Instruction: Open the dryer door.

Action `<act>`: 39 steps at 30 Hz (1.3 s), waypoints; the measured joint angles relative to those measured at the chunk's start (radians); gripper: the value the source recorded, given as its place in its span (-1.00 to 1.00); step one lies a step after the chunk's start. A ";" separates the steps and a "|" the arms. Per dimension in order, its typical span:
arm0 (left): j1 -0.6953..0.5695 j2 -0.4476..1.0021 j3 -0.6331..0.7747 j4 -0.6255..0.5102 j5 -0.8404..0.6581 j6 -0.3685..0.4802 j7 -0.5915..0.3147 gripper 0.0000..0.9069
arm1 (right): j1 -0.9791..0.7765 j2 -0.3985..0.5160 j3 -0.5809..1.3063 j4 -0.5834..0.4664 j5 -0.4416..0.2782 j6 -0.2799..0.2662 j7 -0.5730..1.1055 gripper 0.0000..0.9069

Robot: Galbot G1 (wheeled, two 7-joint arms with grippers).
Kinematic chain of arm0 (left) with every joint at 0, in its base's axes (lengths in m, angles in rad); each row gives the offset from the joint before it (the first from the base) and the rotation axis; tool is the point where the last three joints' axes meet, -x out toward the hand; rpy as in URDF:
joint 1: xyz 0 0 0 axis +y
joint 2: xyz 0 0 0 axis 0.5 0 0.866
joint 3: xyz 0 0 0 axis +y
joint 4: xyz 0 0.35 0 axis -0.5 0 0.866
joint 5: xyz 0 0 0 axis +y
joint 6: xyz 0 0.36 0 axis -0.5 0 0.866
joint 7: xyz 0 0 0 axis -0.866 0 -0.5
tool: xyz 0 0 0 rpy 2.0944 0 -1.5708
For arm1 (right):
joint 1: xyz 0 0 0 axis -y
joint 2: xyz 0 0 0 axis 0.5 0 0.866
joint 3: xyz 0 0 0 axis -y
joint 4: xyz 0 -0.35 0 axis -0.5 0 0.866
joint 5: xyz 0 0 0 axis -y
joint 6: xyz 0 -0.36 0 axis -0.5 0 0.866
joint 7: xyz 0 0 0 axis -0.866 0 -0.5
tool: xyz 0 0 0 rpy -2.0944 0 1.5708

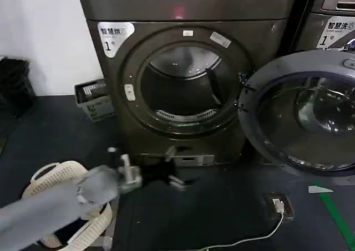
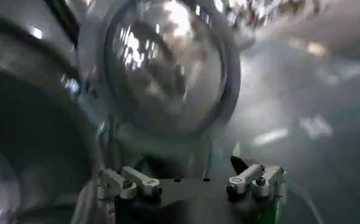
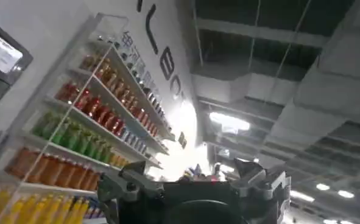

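Already door [image 1: 302, 109] swung wide at 3 o'clock, drum [image 1: 186, 85] exposed. Left gripper [image 1: 166, 170] low at 6 o'clock, fingers spread, empty, clear of door's arc. Right gripper [image 3: 195, 182] spread, empty, aimed ceilingward.

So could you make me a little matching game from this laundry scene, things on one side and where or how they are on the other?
Things:
1. dryer door
2. left gripper
3. cream laundry basket
4. grey crate

Places or states:
A. on the floor under the left arm
B. swung open to the right
C. beside the dryer, by the white wall
D. open, low before the dryer

Pairs: 1-B, 2-D, 3-A, 4-C
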 joint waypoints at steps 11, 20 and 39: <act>0.091 0.229 -0.042 0.028 0.099 -0.011 0.015 1.00 | 0.005 -0.003 -0.004 0.011 -0.010 -0.005 0.001 1.00; 0.378 0.324 -0.311 0.149 0.123 -0.014 0.064 1.00 | 0.012 -0.004 -0.009 0.001 -0.013 -0.001 0.000 1.00; 0.480 0.321 -0.409 0.319 0.202 -0.005 0.184 1.00 | 0.019 -0.003 -0.003 0.009 -0.014 0.002 -0.004 1.00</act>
